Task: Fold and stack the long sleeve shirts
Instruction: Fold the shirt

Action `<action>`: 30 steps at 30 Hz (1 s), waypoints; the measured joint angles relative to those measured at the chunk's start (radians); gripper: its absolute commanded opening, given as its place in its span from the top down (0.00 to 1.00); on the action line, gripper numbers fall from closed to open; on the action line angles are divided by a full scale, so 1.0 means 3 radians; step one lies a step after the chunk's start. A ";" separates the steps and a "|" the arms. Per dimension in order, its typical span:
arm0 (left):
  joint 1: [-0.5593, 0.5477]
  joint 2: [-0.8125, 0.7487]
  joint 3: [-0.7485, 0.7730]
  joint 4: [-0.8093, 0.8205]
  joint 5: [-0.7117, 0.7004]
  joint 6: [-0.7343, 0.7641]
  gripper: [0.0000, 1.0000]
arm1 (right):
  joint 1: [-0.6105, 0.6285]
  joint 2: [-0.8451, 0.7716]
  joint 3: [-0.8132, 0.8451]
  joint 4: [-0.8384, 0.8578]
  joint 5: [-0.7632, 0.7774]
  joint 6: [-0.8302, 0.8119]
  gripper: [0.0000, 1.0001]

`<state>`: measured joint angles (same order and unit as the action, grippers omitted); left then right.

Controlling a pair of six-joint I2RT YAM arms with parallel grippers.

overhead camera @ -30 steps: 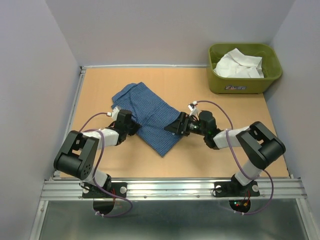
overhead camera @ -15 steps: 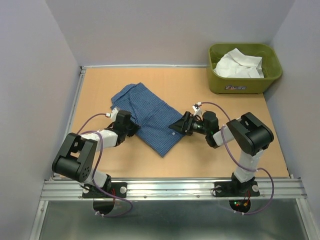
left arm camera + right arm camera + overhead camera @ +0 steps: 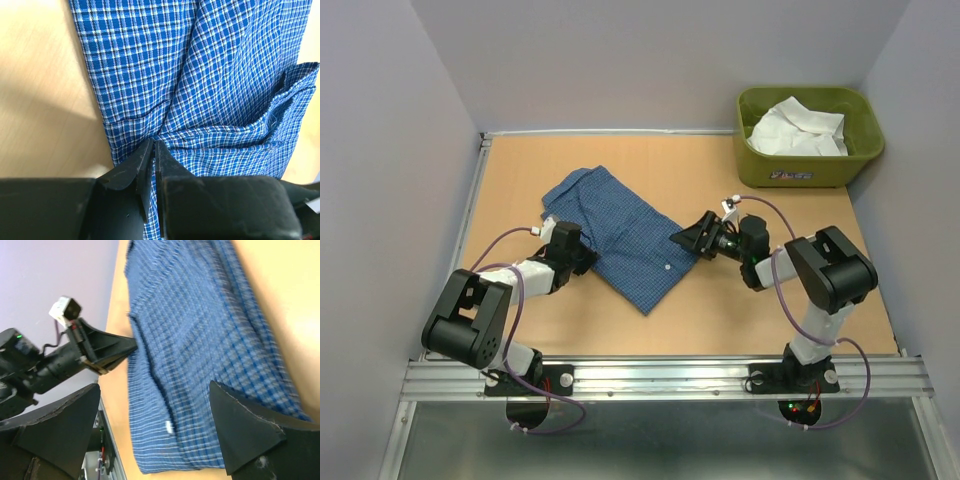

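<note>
one shirt (image 3: 620,232) on table (image 3: 770,300) between left hand (image 3: 588,260) and right hand (image 3: 677,238), other shirt (image 3: 798,130) in far-right tub (image 3: 800,176)

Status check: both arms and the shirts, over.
Left gripper shut on blue shirt edge. Right gripper open by its right edge. White shirt in tub. Nothing in the way.

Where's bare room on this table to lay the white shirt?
Bare table along the far edge, between blue shirt and tub; also a narrow near strip in front of the shirt. Crowded mid-table: left tool pinching the shirt's edge, right tool open beside it.
</note>
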<state>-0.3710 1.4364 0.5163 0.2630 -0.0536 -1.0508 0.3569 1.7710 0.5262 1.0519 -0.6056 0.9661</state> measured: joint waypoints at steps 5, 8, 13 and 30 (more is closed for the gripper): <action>0.0000 0.0000 0.0000 -0.0004 0.0001 0.0011 0.82 | -0.0085 0.0346 0.0005 0.0060 0.0020 -0.0014 0.05; 0.0000 0.0000 0.0000 -0.0006 0.0006 0.0011 0.82 | -0.0139 0.0408 0.0015 0.0170 -0.0006 -0.0023 0.05; 0.0000 -0.0018 -0.0001 -0.0022 0.0013 0.0023 0.82 | -0.0140 0.0350 0.0027 0.0142 -0.0031 -0.0031 0.05; 0.0000 -0.0128 -0.0025 -0.0153 0.0032 0.0053 0.82 | -0.0088 0.0940 0.1321 0.0086 -0.0132 0.0233 0.05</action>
<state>-0.3710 1.3979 0.5087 0.2173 -0.0441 -1.0348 0.3305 2.0529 0.9226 1.0779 -0.6453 1.0359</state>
